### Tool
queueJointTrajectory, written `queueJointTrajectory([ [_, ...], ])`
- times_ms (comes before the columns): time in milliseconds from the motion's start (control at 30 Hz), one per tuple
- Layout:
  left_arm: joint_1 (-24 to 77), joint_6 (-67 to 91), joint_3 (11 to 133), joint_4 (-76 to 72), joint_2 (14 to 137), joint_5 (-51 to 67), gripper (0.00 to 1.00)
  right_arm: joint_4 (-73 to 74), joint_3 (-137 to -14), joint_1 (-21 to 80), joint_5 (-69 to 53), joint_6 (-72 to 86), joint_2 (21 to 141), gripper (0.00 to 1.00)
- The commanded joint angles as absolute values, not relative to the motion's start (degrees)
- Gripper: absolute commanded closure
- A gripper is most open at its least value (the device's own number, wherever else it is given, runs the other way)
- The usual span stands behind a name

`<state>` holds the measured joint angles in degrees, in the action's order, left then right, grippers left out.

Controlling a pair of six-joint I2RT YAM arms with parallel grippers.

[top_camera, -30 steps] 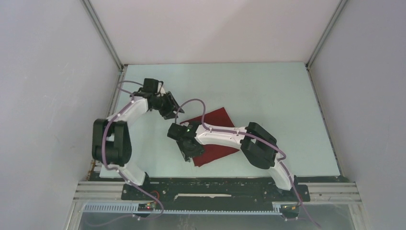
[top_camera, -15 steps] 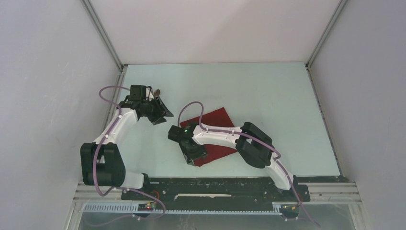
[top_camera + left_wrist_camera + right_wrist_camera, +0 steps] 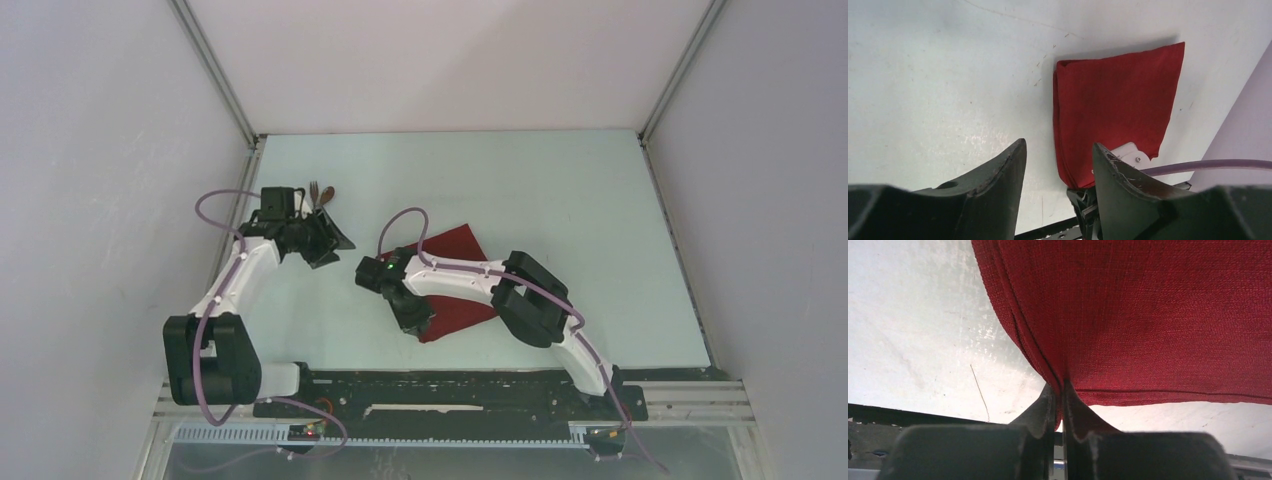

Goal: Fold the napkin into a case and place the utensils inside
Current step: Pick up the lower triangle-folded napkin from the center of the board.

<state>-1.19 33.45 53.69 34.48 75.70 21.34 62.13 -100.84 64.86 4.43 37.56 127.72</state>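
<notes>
The dark red napkin (image 3: 458,275) lies folded on the pale desk (image 3: 560,190), a little left of centre and set at a slant to the desk's edges. The right pincer (image 3: 416,320) is closed on the cloth's near-left corner. The right wrist view shows its two fingers (image 3: 1045,402) pressed together on the layered edge of the fabric, which rises slightly from the desk at that point. The left pincer (image 3: 338,240) hangs over bare desk to the left of the napkin, apart from it, with its jaws spread and nothing between them. From the left wrist camera the folded cloth appears as a neat rectangle beyond the parted fingers (image 3: 1003,170). The utensils, a dark fork (image 3: 313,189) and spoon (image 3: 328,194), sit side by side near the desk's left edge, just beyond the left arm's wrist and well apart from the napkin.
</notes>
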Motion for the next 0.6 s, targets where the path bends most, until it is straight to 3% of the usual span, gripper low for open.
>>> queueJointTrajectory([
  [0, -1.60, 32.38, 50.36, 31.77, 74.24, 25.40, 0.42, 57.65, -99.73, 63.65, 4.08, 35.27, 125.30, 0.97],
  [133, -1.54, 35.63, 44.47, 24.92, 76.77, 32.90, 0.37, 48.09, -93.72, 60.73, -6.47, 32.56, 117.83, 1.00],
  [167, -1.58, 37.37, 43.20, 22.40, 77.70, 34.80, 0.24, 44.40, -90.45, 59.58, -10.53, 32.50, 115.63, 1.00],
  [267, -1.39, 43.59, 39.77, 13.62, 80.45, 40.46, 0.15, 33.95, -80.98, 55.38, -19.21, 33.41, 110.37, 1.00],
  [567, 1.94, 55.67, 36.74, -3.06, 88.15, 40.56, 0.14, 18.83, -67.32, 46.93, -32.73, 35.93, 101.85, 1.00],
])
